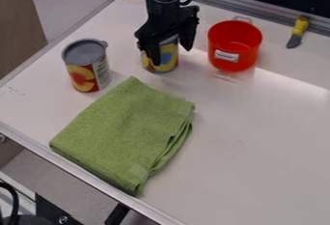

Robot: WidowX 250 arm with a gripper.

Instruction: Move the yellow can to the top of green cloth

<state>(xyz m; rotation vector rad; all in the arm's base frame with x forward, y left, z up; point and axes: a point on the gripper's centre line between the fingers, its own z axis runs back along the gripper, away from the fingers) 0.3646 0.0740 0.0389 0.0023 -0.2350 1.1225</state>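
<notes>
Landmark: green cloth, folded, lying on the tabletop. Yellow can just beyond the cloth's far corner, upright, not on it; looks to be standing on the tabletop. End effector is down at the yellow can, around its upper part, past the cloth's far edge. Can't tell if it has a firm grasp on the can or is only placed around it.

Other stuff, all off the cloth: fruit can upright, near the cloth's far-left side; red pot beyond the cloth and to the right, near the yellow can; yellow-handled knife well apart from the cloth, farther right past the pot.

Progress: approach looks done, grasp unconfirmed, transfer not done. Left: secure the can if needed, lift, carry to the cloth, lower onto its top, release, back off. Folds could make it wobble, so a flatter middle part is probably the safer spot.
</notes>
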